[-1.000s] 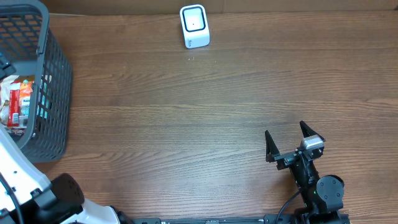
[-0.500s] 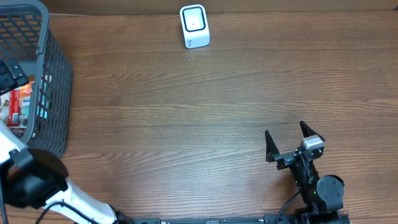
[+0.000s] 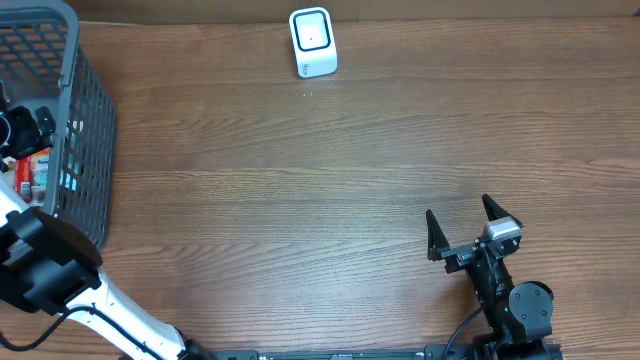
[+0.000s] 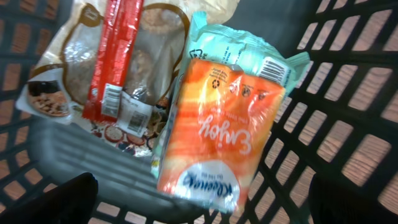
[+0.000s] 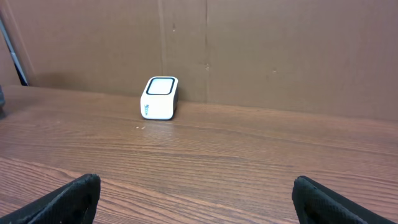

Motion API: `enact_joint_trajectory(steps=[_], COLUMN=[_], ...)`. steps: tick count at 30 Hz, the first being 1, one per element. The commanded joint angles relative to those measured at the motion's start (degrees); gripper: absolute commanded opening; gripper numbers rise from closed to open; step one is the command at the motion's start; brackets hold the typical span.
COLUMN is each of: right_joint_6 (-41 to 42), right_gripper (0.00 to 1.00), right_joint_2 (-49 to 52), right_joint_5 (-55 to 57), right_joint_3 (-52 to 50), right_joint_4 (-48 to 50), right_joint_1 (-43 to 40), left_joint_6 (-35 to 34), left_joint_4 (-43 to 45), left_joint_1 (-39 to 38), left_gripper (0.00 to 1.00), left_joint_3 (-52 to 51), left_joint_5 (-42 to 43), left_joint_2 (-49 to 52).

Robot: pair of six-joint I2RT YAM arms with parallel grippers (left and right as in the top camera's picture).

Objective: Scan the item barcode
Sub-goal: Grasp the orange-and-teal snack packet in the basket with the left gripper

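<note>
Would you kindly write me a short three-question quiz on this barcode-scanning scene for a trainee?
1. True or false: the orange packet lies in the grey basket.
2. Where does the white scanner stand? A) at the table's far edge B) in the basket C) on the packet
3. Fill in: the left gripper and the right gripper are both ___.
Key: 1 true; 2 A; 3 open.
</note>
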Motion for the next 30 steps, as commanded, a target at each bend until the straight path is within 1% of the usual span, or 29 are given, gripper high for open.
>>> enact_joint_trajectory(steps=[1, 26, 30], right_joint_6=[-0.24, -0.24, -0.24], right_gripper=[1.0, 1.0, 1.0], right_joint_2=[-0.52, -0.52, -0.52], right_joint_5=[0.48, 0.48, 0.48], right_joint_3=[-0.61, -0.61, -0.61], right_joint_4=[0.24, 0.24, 0.24], right_joint_1=[-0.22, -0.22, -0.22], left_joint_6=[1.31, 2.38, 2.36], left_joint_4=[-0.07, 2.71, 4.04], left_joint_1=[-0.17, -0.17, -0.17], left_gripper=[1.0, 1.0, 1.0], left_joint_3=[0.55, -3.23, -4.02], left_joint_5=[1.22, 1.25, 1.25], left_joint_2=[2.29, 11.28, 11.43])
